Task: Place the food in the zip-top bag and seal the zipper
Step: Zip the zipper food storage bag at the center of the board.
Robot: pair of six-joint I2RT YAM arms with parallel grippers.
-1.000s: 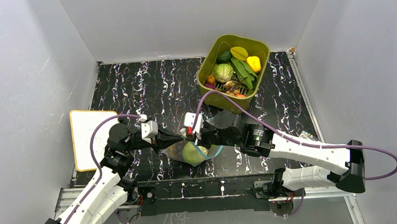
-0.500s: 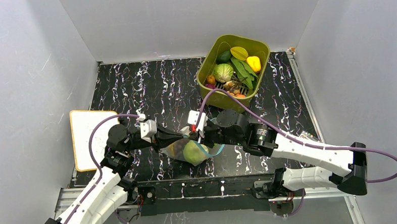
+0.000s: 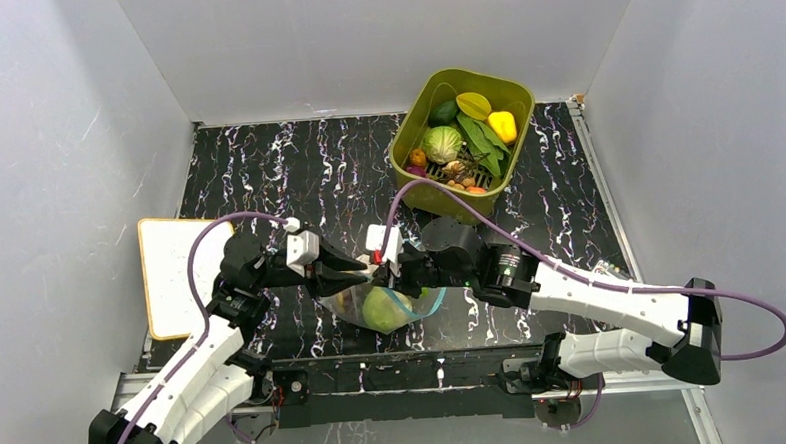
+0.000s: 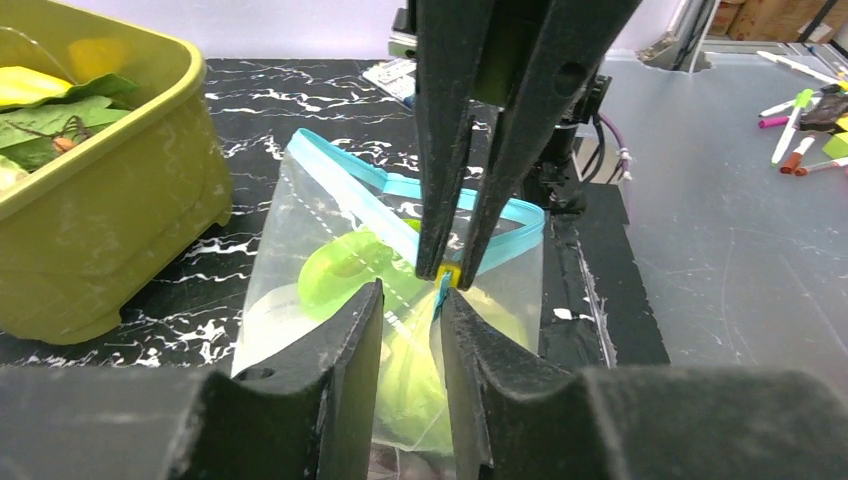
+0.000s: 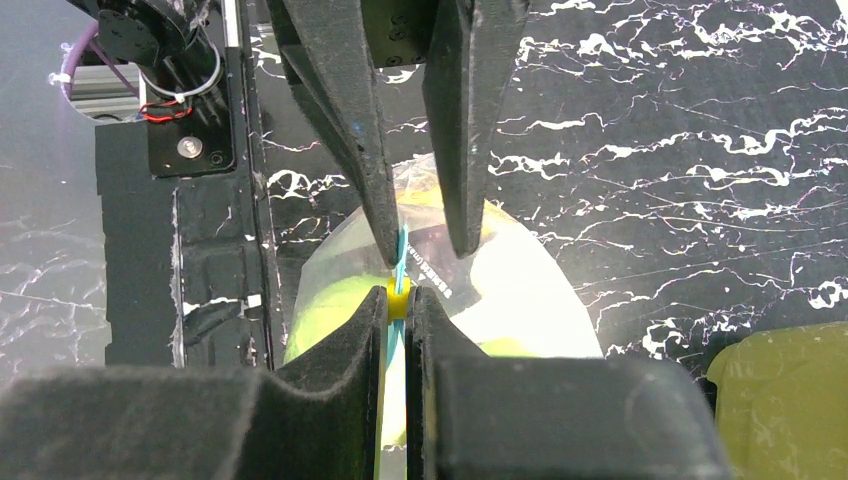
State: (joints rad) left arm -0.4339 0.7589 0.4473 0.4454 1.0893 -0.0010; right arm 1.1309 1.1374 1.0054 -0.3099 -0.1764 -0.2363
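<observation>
- Just ahead of the arm bases, the zip-top bag [image 4: 300, 240] stands upright near the front edge of the black marbled worktop [image 3: 267, 177], between the two arms and well apart from the tub.
- Its light blue zipper [image 4: 345, 162] runs along the top edge. In the left wrist view the two strips spread apart into a loop, so the mouth gapes.
- The right gripper [image 5: 398, 296] reaches in from the right, and its fingers are pressed together on the zipper at the yellow slider [image 4: 450, 272].
- The left gripper [image 4: 410, 302] faces it from the left with its fingers apart. The tips sit on either side of the bag's top edge, just beside the slider, and grip nothing that shows.
- The tips of the two grippers nearly meet over the bag.
- Green toy food [image 4: 335, 280] shows through the clear plastic. In the top view it looks like a round pale green lump.
- Most of the food still lies in the olive-green tub [image 4: 110, 220] at the back of the worktop, a little right of centre: a green cabbage [image 3: 443, 143], a yellow piece [image 3: 503, 125], long green leaves [image 3: 480, 138] and small orange and purple bits that are too small to name.
- A white board [image 3: 171, 282] lies flat at the worktop's left edge, beside the left arm.
</observation>
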